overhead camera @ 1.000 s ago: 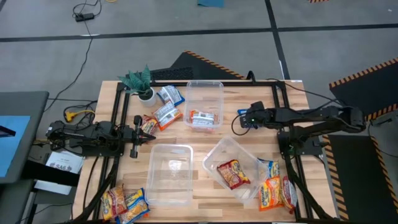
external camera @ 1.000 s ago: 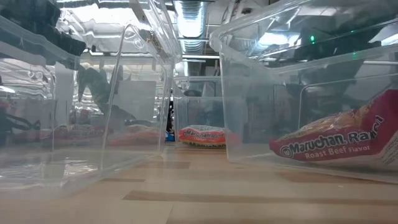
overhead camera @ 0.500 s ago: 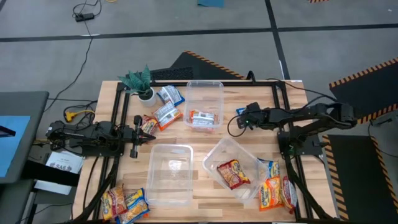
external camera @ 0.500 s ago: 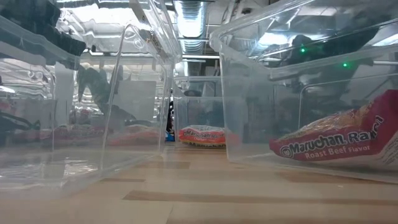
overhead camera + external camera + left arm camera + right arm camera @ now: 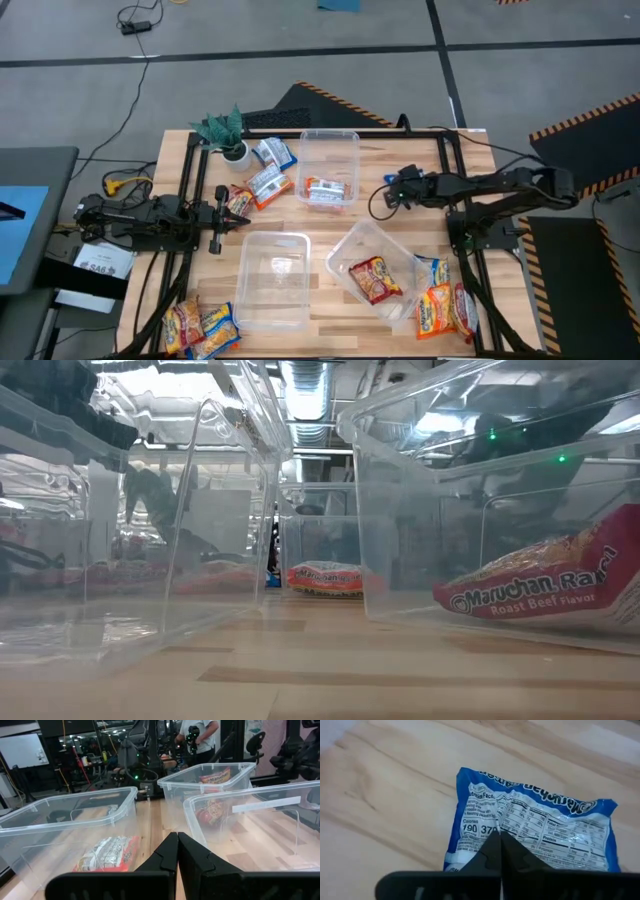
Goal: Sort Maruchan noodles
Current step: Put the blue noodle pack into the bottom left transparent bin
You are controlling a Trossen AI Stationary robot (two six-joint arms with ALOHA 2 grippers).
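Note:
My right gripper [image 5: 391, 190] [image 5: 500, 840] is over the table's right middle, shut on a blue-white Maruchan packet [image 5: 535, 832] whose nutrition-facts side faces the wrist camera. My left gripper [image 5: 222, 212] [image 5: 177, 851] is shut and empty at the table's left edge, beside an orange packet [image 5: 240, 200]. Other packets lie flat: blue-white ones [image 5: 270, 168] at the far left, orange-yellow ones [image 5: 200, 328] at the near left, and mixed ones [image 5: 440, 305] at the near right. One packet [image 5: 328, 190] lies in the far bin [image 5: 330, 140]. A red one [image 5: 375, 278] lies in the near right bin [image 5: 350, 245]. My right gripper pinches the blue-white packet near the middle of its face between its two fingers, which slant down from the table's right side. The packet stretches out around the fingers, its back side up, over the bare wood.
An empty clear bin [image 5: 273, 285] stands at the near middle. A small green potted plant [image 5: 225, 130] stands at the far left corner. Bare wood shows between the far bin and my right gripper. In the low view, bin walls [image 5: 200, 520] fill the foreground.
My right gripper has come down a little and shut on the blue-white packet.

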